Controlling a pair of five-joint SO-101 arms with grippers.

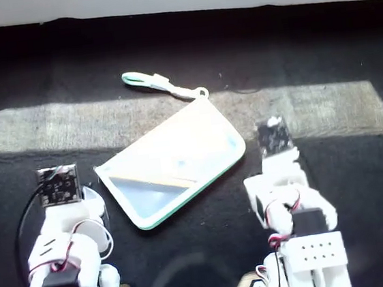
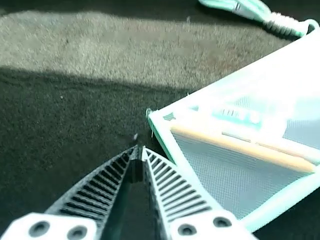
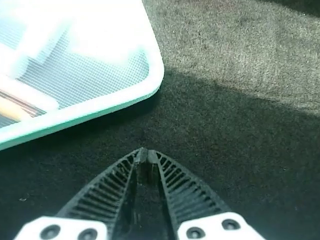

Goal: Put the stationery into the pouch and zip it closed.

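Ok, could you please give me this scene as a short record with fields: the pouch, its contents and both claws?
pouch: mesh, green-edged, flat on the dark cloth
contents: a pencil inside; other items unclear
strap: lies beyond the pouch's far corner
left claw: shut, empty, near a pouch corner
right claw: shut, empty, near the rounded corner
zip: cannot tell

The pouch (image 1: 173, 162) lay on the table (image 1: 346, 52) between the left tool (image 2: 136, 152) and the right tool (image 3: 144, 155), with a pencil (image 2: 235, 146) inside and its strap (image 1: 154, 82) behind.
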